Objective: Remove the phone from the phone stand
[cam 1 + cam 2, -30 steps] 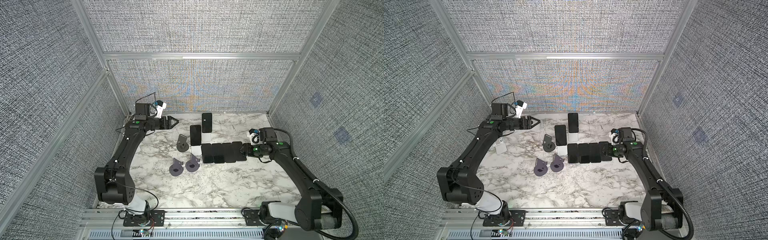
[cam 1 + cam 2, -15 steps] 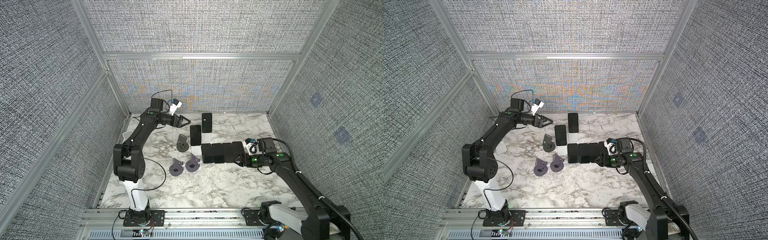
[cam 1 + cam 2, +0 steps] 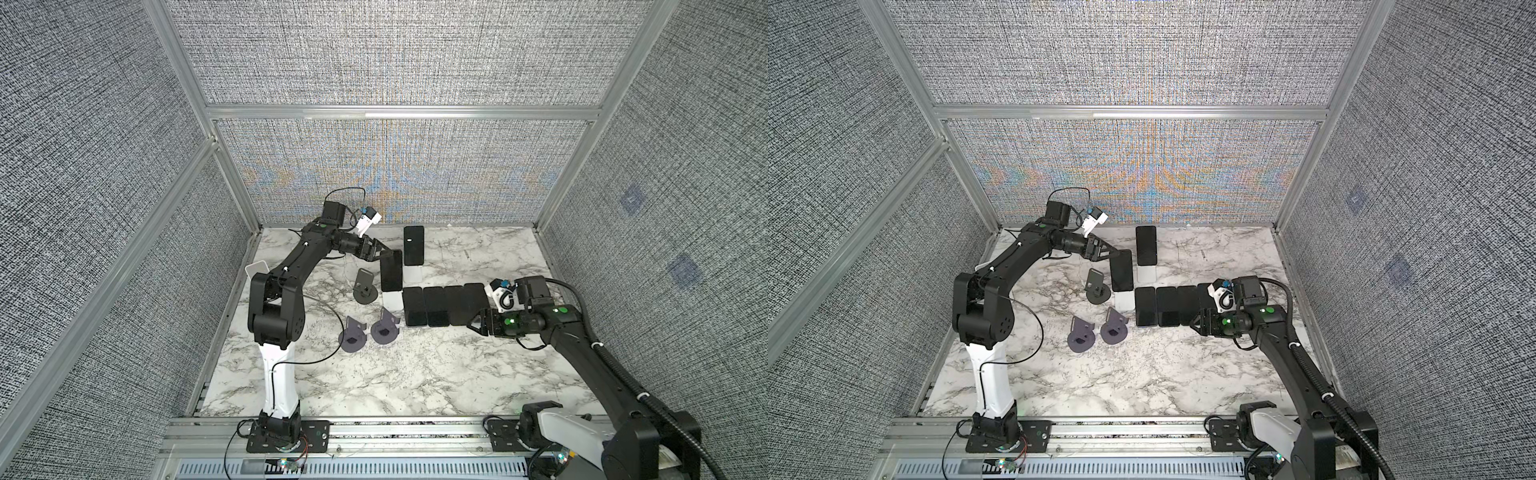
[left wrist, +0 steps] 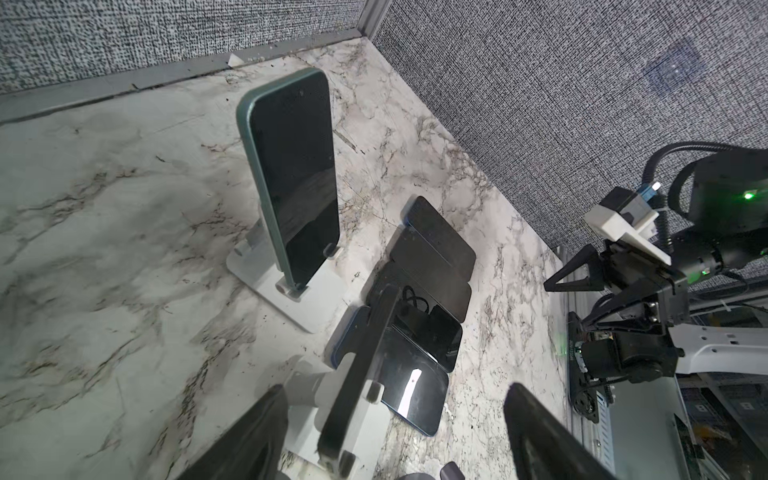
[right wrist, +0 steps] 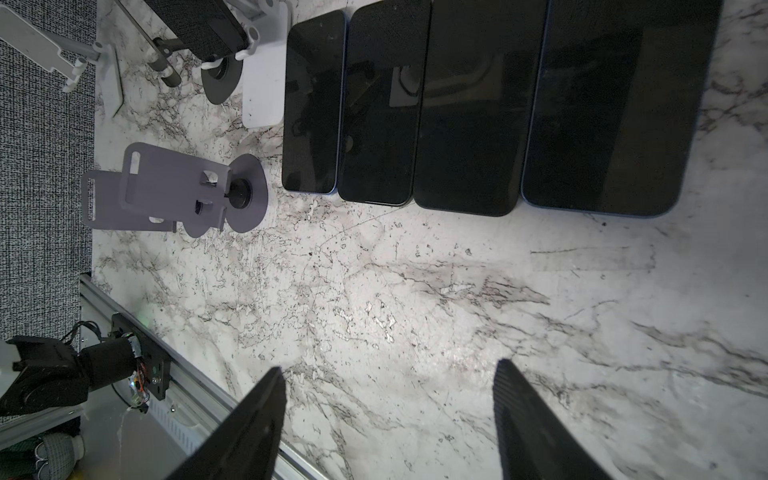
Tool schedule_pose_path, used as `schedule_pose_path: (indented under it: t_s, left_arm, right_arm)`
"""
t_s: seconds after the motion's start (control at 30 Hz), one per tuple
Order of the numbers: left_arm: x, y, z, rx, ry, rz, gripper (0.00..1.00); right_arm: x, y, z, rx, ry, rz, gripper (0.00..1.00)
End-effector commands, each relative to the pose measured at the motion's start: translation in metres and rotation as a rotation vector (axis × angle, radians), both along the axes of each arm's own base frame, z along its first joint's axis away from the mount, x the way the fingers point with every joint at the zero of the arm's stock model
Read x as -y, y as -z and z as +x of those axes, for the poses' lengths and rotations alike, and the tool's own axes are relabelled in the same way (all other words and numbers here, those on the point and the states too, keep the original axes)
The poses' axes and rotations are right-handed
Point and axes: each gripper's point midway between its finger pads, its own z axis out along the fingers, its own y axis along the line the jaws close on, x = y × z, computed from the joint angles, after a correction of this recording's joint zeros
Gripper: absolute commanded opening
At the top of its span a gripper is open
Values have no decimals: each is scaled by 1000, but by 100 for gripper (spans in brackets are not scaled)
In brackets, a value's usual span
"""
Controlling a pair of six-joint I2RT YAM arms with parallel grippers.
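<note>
- Hovering low over the bare tabletop (image 3: pixel 415 374), the right gripper (image 3: pixel 475 323) is holding its fingers spread, with nothing between them.
- Just beyond it, a row of four phones (image 3: pixel 444 305) is lying flat, screens up and side by side. None of these is resting on a stand.
- Left of that row, empty grey stands (image 3: pixel 384 330) are sitting apart from the work.
- Behind the row's left end, the phone (image 3: pixel 392 270) is leaning upright on its white stand (image 3: pixel 392 301), with its bottom edge sitting behind the stand's small lip tabs.
- The left gripper (image 3: pixel 383 250) is approaching this phone's upper edge with its fingers released. Whether either finger is touching the phone cannot be told.
- Handling judgement: the phone is appearing rigid, slim and fairly dense, with a slick glass face that is likely fragile.
- Taking hold across the two long side edges near the top is looking soundest, then lifting up and clear of the lip tabs. The stand is looking light and may be rising with the phone.
- Farthest back, a second phone (image 3: pixel 414 245) is leaning on another white stand (image 3: pixel 413 275), untouched.
</note>
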Motion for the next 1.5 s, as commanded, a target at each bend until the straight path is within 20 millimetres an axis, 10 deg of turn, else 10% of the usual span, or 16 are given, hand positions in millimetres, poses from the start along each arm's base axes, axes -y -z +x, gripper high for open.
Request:
schedule_pose_path:
  t_s: [0.0, 1.0, 1.47]
  left_arm:
    - [4, 5, -2, 5, 23, -3, 82]
    - [13, 41, 0, -37, 49, -6, 13]
    - [7, 25, -4, -4, 44, 33, 6]
  right_arm:
    - [-2, -1, 1, 4, -8, 18, 69]
    - [-5, 5, -1, -28, -12, 33, 68]
    - [-7, -2, -6, -5, -20, 54, 68]
